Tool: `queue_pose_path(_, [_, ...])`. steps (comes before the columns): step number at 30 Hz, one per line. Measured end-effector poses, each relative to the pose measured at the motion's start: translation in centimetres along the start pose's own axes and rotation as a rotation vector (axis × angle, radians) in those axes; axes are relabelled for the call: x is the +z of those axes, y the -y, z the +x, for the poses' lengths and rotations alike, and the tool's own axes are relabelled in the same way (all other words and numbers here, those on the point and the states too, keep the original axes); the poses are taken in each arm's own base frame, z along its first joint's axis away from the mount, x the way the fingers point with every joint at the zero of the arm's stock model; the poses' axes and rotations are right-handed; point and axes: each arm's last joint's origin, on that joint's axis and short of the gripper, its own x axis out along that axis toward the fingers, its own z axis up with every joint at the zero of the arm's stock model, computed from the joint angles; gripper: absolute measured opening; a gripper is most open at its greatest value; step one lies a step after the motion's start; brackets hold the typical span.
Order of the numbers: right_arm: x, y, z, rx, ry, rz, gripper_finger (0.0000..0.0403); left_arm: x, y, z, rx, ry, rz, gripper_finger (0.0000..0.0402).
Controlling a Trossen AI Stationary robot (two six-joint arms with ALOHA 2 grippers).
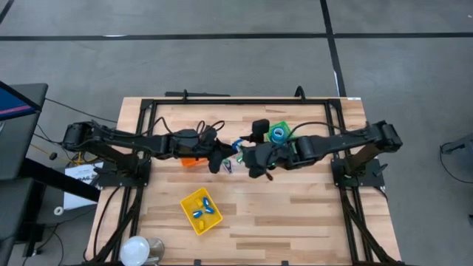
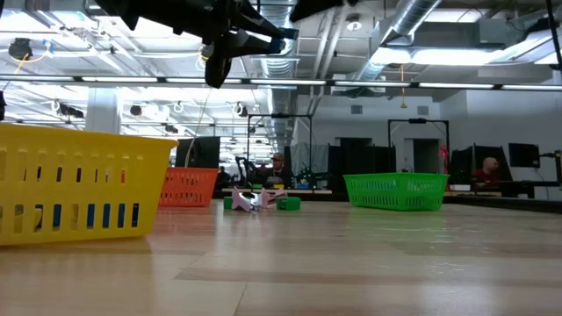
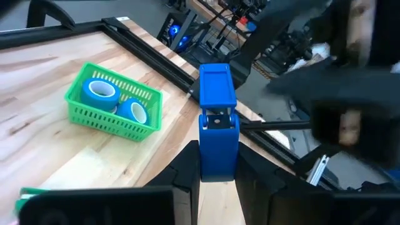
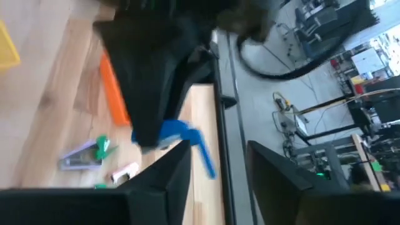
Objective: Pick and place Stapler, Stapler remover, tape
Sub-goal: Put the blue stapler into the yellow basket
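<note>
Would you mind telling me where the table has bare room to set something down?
Bare wood lies right of the yellow bin, below the right gripper. The table is also bare near its top edge. The middle is crowded: the left gripper holding the blue stapler, orange bin, green bin and small pieces.

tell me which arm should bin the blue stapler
Left. The left gripper is already shut on the stapler and holds it above the table, with the orange bin right beside that arm. The right gripper is open and holds nothing.
</note>
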Motion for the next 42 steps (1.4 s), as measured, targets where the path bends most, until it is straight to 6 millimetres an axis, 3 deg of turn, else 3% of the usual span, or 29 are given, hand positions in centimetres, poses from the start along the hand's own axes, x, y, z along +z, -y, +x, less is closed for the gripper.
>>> queue_pose_path(8, [0.1, 2.6, -4.1, -0.017, 0.097, 0.141, 0.0173, 1.0, 0.1, -1.0, -0.008, 0.024, 0.017, 0.0064])
queue_pose_path(18, [-0.5, 5.6, -8.0, 0.066, 0.234, 0.368, 0.0154, 1.9, 1.1, -3.3, -0.152, -0.03, 0.127, 0.0063])
queue_pose_path(26, [-0.1, 5.4, -7.7, 0.189, 0.29, 0.416, 0.0126, 2.3, 1.5, -4.1, -0.18, -0.014, 0.186, 0.0063])
queue_pose_path(37, [1.3, 4.7, -5.6, 0.276, 0.386, 0.477, 0.0008, 2.1, 1.9, -4.2, -0.221, -0.025, 0.202, 0.0063])
queue_pose_path(42, [1.4, 4.7, -4.2, 0.293, 0.386, 0.519, 0.0006, 1.7, 2.5, -4.3, -0.245, -0.034, 0.233, 0.0063])
